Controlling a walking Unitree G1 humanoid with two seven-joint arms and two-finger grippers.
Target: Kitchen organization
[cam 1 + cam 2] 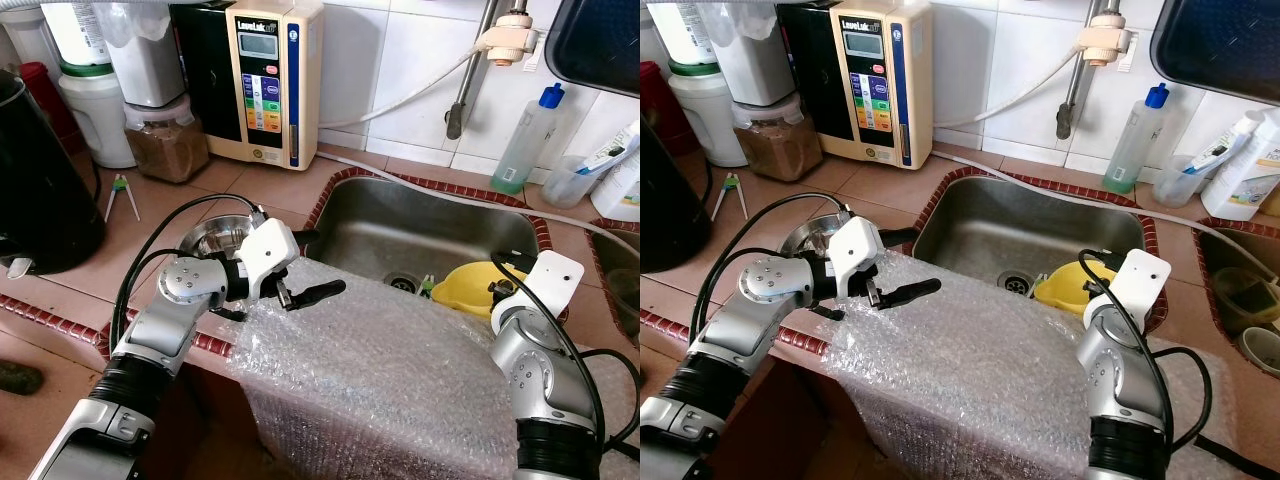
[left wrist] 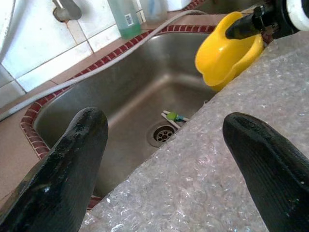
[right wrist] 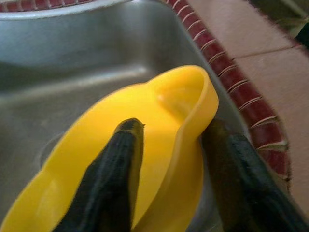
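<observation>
Lifting yellow bowl (image 3: 159, 140) from sink (image 1: 380, 215), rim pinched by right gripper (image 3: 176, 145); left gripper (image 2: 164, 169) spread idle over bubble wrap (image 1: 390, 370); next, probably raise clear and set down.

Bright even daylight, soft shadows; glare on bubble wrap (image 1: 400, 370); wrist views blurred near black fingers (image 2: 72, 169).

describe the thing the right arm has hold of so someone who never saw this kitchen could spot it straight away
Find the steel sink set into the brown tiled counter. At its front right corner, by the edge of the bubble wrap, sits a yellow plastic bowl, with the right gripper pinching its wavy rim, one finger inside and one outside. It is the one bright yellow thing among grey steel and clear bottles.
</observation>
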